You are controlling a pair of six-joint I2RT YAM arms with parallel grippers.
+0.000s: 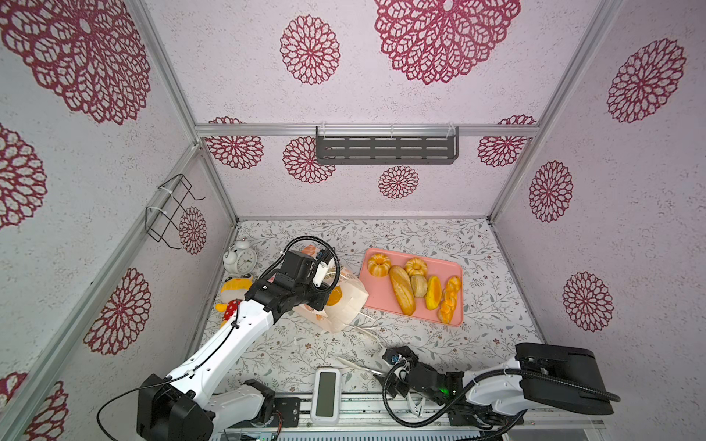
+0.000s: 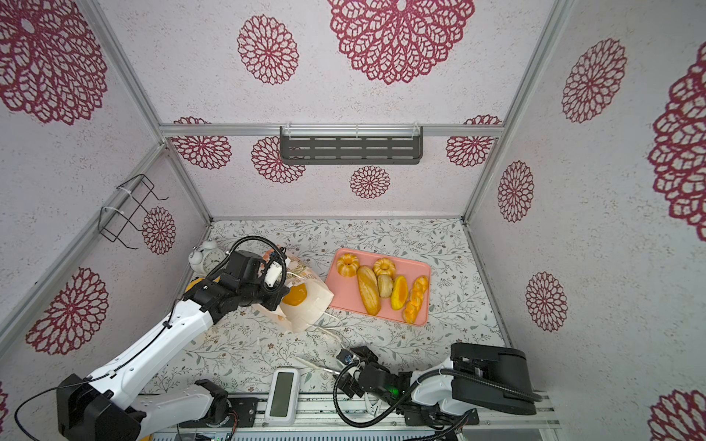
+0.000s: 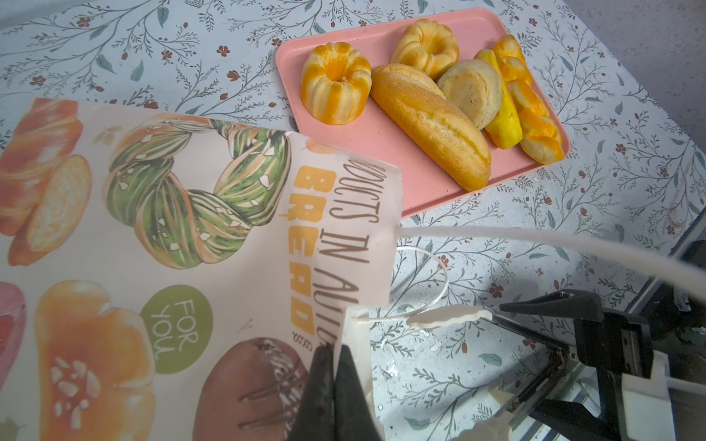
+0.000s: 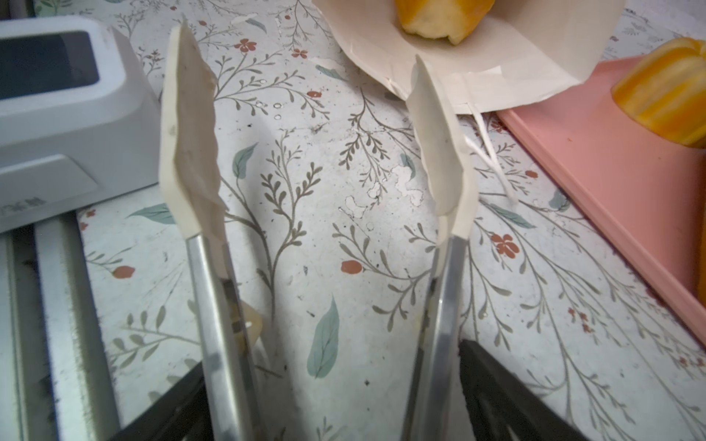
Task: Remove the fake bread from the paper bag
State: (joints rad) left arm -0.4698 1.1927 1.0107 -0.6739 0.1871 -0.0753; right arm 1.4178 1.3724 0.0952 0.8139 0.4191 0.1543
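Cream paper printed with pastries makes up the paper bag (image 1: 347,303), which lies tipped on its side toward the left edge of the table (image 1: 420,236), with its mouth turned to the front edge and the pink tray (image 1: 376,296). The left gripper (image 3: 335,355) is pinched fully together on the rim of that mouth, seemingly to lift the edge and hold the opening wide so a tool can reach in. Six pieces of fake bread (image 1: 402,290) lie on the tray just beside the bag, which looks like the drop-off place. One orange piece (image 2: 294,296) sits inside the mouth, so the task looks nearly done. Near the front edge, the right gripper (image 4: 328,397) clasps a pair of tongs (image 4: 439,267) by their steel arms. Their white tips stand apart and empty, pointed at the bag's mouth and probably lined up for that last piece. A white cord handle (image 4: 489,152) trails on the table between tongs and bag and could snag the tips.
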